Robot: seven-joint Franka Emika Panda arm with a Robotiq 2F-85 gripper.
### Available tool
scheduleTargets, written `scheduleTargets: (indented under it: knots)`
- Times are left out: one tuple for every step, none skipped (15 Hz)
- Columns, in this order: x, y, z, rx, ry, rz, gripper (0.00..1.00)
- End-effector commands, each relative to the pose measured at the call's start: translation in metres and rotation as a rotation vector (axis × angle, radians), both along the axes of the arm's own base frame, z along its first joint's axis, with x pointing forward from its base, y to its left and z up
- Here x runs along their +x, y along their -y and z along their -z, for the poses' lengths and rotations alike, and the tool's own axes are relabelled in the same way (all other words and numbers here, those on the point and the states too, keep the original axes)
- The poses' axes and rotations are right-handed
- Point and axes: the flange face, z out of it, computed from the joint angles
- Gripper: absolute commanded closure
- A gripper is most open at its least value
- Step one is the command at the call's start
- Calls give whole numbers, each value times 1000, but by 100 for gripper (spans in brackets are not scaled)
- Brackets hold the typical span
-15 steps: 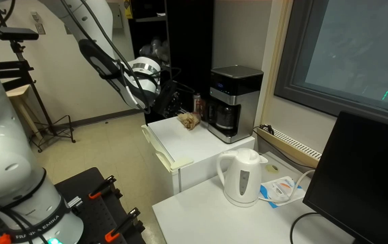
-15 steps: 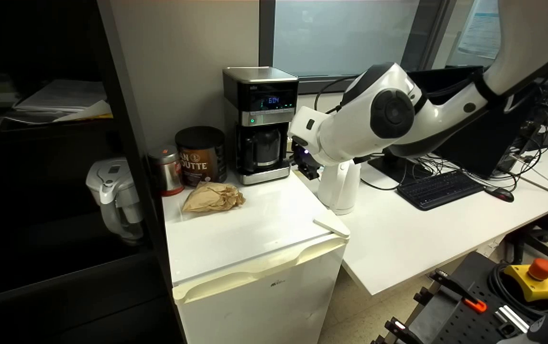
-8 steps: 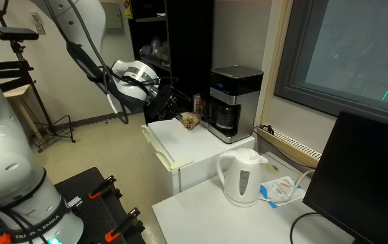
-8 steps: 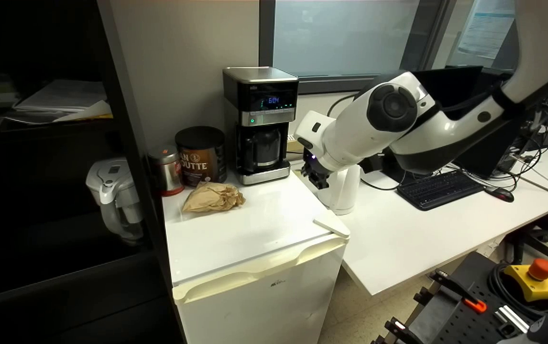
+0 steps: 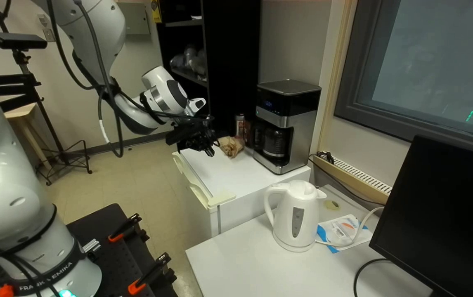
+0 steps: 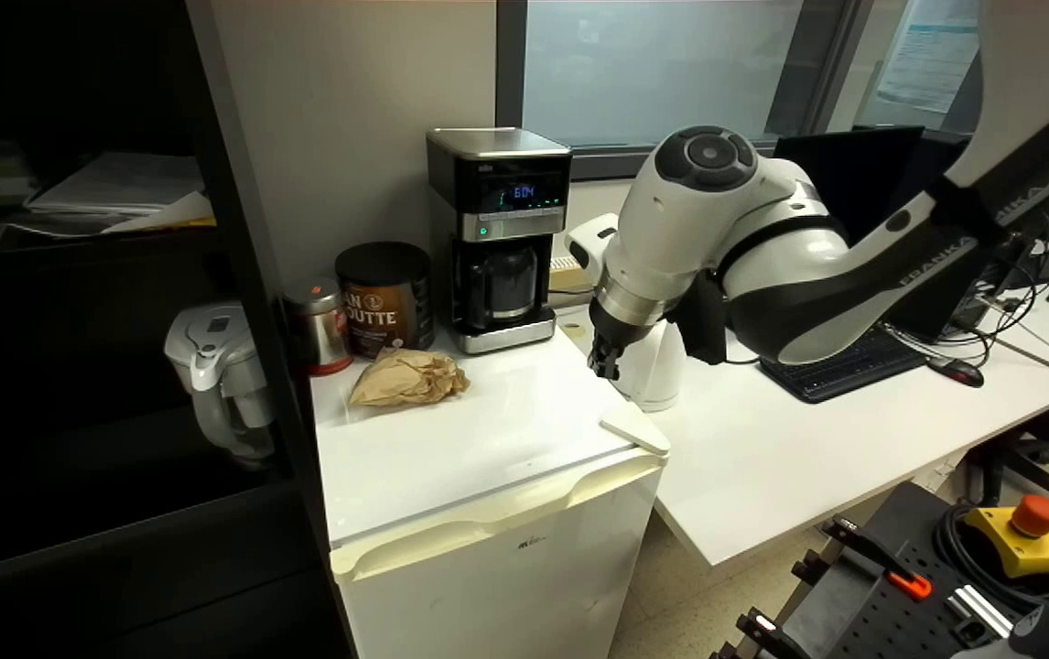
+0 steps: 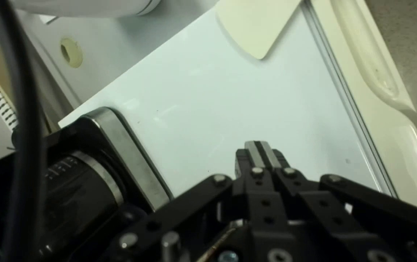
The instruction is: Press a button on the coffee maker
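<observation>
The coffee maker (image 6: 499,206) stands at the back of the fridge top (image 6: 488,448), a green-lit spot (image 6: 483,231) — likely a button — below its display (image 6: 523,193). My end effector (image 7: 262,153) is clenched on nothing and aimed down, lower than that spot; I should rise, level out, then push squarely and lightly so nothing slides. The fridge top in front gives me room to come in; beyond its side edge, the kettle (image 5: 296,218) on the desk (image 5: 240,264) wants clearance.

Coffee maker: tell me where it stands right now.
In an exterior view, the coffee maker stands at the back of the white fridge top, just to the right of the large dark canister.
</observation>
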Motion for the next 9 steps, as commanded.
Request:
scheduleTargets:
  knots:
    - [6,-8,-13,105,-47,175,100]
    - [8,-9,-17,145,-61,233,100]
    - [10,-10,-20,180,-80,289,99]
    - [12,-11,-24,218,-100,343,99]
    - [14,-12,-29,253,-123,399,99]
    - [16,-12,-37,286,-146,440,99]
    - [17,-12,-43,309,-166,476,99]
    - [18,-12,-49,327,-181,504,99]
    - [19,-11,-54,344,-196,529,100]
